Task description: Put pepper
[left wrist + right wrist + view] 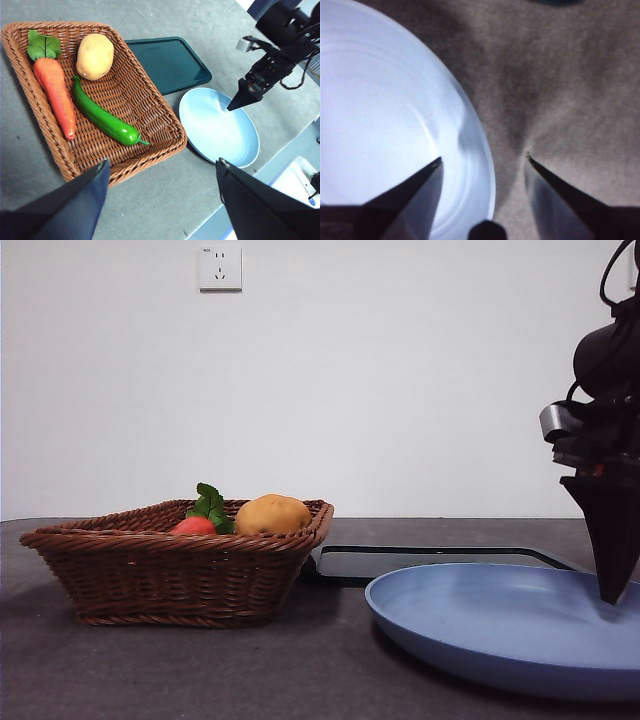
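The pepper is long, glossy and dark green. It lies in the wicker basket between a carrot and the basket's bare weave. In the front view the basket wall hides it. My left gripper is open and empty, high above the basket's near corner. My right gripper is open and empty, low over the rim of the blue plate, one jaw over the plate and one over the table. It shows at the right of the front view and in the left wrist view.
An orange carrot with green leaves and a tan potato share the basket. A dark flat tray lies behind the basket and the blue plate. The table's edge runs just past the plate.
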Action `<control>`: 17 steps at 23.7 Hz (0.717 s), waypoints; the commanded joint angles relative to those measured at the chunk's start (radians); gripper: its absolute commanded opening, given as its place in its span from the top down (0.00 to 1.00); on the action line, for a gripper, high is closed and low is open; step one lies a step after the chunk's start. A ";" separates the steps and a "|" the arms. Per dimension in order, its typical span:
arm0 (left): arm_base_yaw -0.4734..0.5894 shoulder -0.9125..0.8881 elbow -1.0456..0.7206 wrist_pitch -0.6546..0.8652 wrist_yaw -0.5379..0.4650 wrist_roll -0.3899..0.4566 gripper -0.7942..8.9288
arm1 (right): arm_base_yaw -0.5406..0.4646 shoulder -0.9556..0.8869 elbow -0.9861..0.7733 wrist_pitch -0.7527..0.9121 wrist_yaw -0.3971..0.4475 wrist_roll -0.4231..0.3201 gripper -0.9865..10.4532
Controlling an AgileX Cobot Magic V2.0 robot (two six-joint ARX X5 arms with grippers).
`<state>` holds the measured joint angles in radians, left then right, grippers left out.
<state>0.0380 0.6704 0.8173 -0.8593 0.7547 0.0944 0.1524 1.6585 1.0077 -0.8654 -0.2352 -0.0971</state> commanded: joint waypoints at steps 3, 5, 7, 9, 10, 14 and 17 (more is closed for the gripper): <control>-0.001 0.003 0.017 0.020 0.008 0.011 0.54 | 0.006 0.043 0.014 0.005 -0.001 -0.008 0.75; -0.001 0.003 0.017 0.020 0.008 0.011 0.54 | 0.006 0.061 0.013 0.005 -0.001 -0.008 0.77; -0.001 0.003 0.017 0.020 0.008 0.011 0.54 | 0.006 0.066 0.013 0.005 -0.001 -0.008 0.83; -0.001 0.003 0.017 0.021 0.007 0.011 0.54 | 0.006 0.066 0.013 0.003 -0.001 -0.008 0.88; -0.002 0.003 0.017 0.021 0.007 0.011 0.54 | 0.006 0.066 0.013 0.000 -0.001 -0.008 0.90; -0.003 0.003 0.017 0.021 0.007 0.011 0.54 | 0.006 0.063 0.013 -0.003 -0.001 -0.008 0.91; -0.009 0.003 0.017 0.021 0.005 0.011 0.54 | 0.006 0.011 0.013 -0.010 -0.003 -0.004 0.91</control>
<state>0.0303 0.6704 0.8173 -0.8509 0.7544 0.0948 0.1516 1.6600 1.0134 -0.8848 -0.2619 -0.1093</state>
